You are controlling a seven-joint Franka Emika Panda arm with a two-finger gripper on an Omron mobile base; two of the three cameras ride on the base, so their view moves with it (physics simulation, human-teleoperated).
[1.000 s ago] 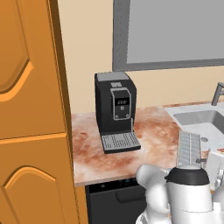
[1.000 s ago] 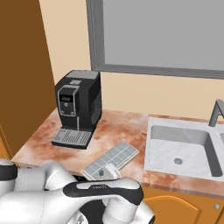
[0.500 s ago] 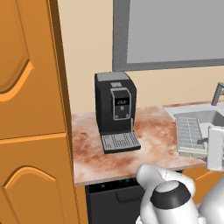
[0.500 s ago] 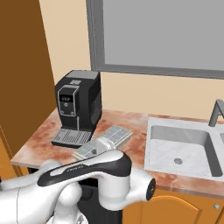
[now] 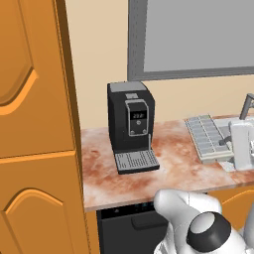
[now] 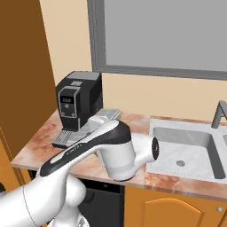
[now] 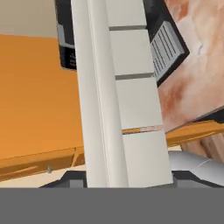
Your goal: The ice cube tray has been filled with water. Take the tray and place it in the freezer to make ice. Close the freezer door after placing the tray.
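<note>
Now hand [image 5: 233, 144] holds ice cube tray [image 5: 207, 138] by its edge above table [image 5: 163, 171]; coffee machine [image 5: 130, 126] at 9 o'clock. Risk: tilt during swing spills water, or tray slips from narrow edge grip.

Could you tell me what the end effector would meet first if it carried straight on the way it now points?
Probably the black coffee machine beyond the held ice cube tray, or the orange cabinet beside it; depth is unclear.

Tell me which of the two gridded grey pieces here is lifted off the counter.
The pale ice cube tray, held up by the pincer. The dark ribbed drip grate sits at the coffee machine's foot.
</note>
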